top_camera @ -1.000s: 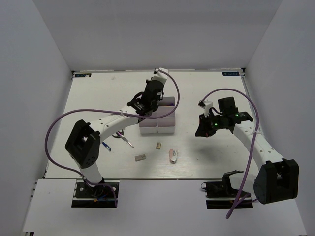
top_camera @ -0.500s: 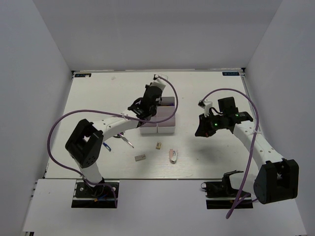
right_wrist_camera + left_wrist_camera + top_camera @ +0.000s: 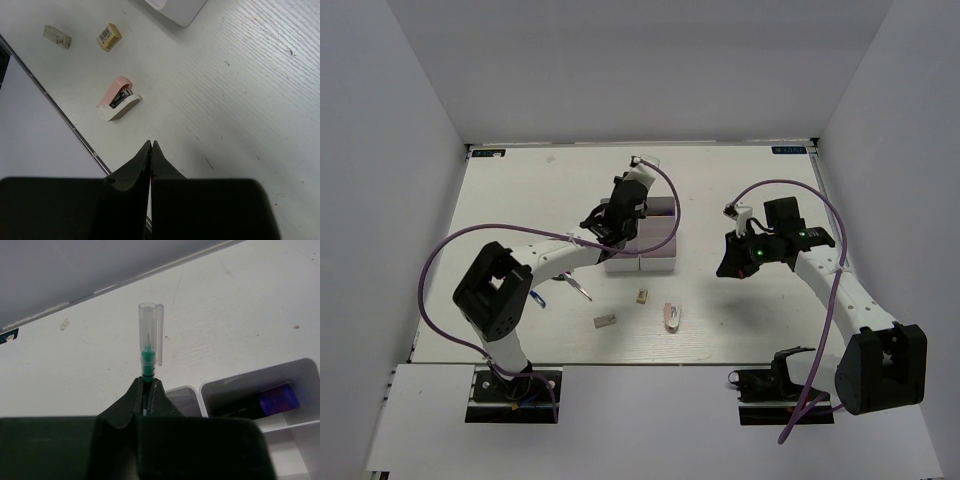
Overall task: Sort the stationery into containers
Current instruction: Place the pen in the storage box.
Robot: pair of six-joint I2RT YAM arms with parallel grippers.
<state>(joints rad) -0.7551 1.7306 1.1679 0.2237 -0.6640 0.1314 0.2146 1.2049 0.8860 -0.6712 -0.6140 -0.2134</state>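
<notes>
My left gripper (image 3: pixel 617 212) hangs over the far left of the white bins (image 3: pixel 658 262). In the left wrist view it (image 3: pixel 148 382) is shut on the green pen (image 3: pixel 149 342), whose clear cap points away. A purple highlighter (image 3: pixel 272 400) lies in one bin (image 3: pixel 210 386). My right gripper (image 3: pixel 732 262) is shut and empty above the bare table, right of the bins; it also shows in the right wrist view (image 3: pixel 151 145). On the table lie the white-pink stapler (image 3: pixel 672 316), beige eraser (image 3: pixel 642 295), grey block (image 3: pixel 605 321), scissors (image 3: pixel 570 280) and blue pen (image 3: pixel 536 297).
In the right wrist view the stapler (image 3: pixel 119 99), eraser (image 3: pixel 109 37) and grey block (image 3: pixel 56 36) lie near the table's front edge (image 3: pixel 75 131), and a bin corner (image 3: pixel 180 10) shows at the top. White walls enclose the table.
My left wrist has shifted slightly over the far-left bins, still holding the green pen. The right arm has not moved.
</notes>
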